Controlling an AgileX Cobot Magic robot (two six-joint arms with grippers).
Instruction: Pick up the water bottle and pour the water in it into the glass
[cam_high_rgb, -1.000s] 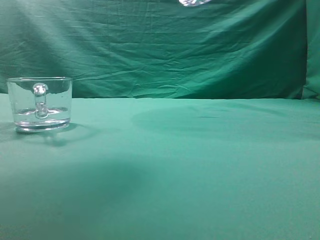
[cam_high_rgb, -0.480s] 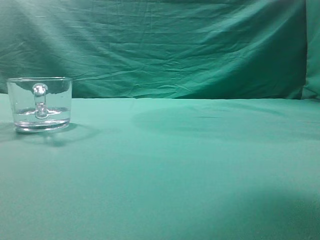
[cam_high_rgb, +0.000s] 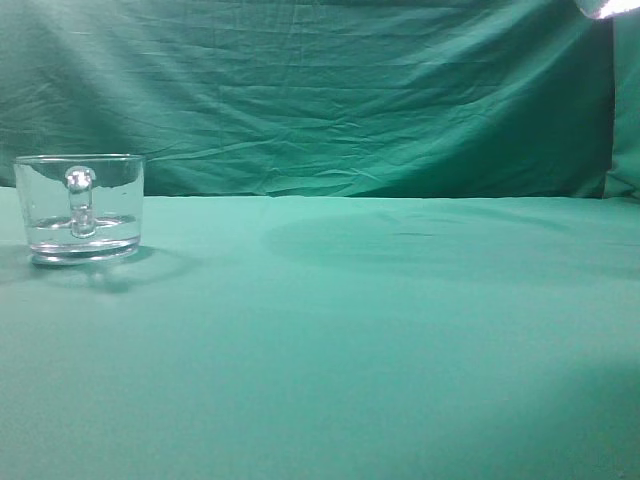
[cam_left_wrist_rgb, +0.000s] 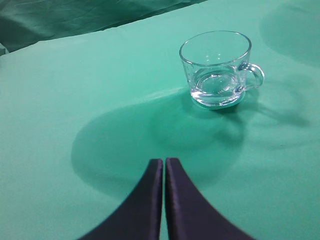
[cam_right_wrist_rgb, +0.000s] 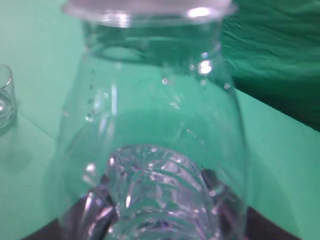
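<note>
The glass (cam_high_rgb: 80, 208) stands at the far left of the green table, handle towards the exterior camera, with a little water (cam_high_rgb: 80, 225) in the bottom. It also shows in the left wrist view (cam_left_wrist_rgb: 216, 67) and at the left edge of the right wrist view (cam_right_wrist_rgb: 5, 97). My left gripper (cam_left_wrist_rgb: 164, 162) is shut and empty, hovering short of the glass. My right gripper (cam_right_wrist_rgb: 157, 205) holds the water bottle (cam_right_wrist_rgb: 155, 120), which fills the right wrist view. A pale bit of the bottle (cam_high_rgb: 608, 7) shows at the top right corner of the exterior view.
A green cloth (cam_high_rgb: 350, 340) covers the table and a wrinkled green backdrop (cam_high_rgb: 330, 100) hangs behind it. A soft shadow (cam_high_rgb: 400, 240) lies on the cloth right of centre.
The bottle showed at the top centre one second ago, left the exterior view, and now shows at the top right corner. The glass has not moved.
</note>
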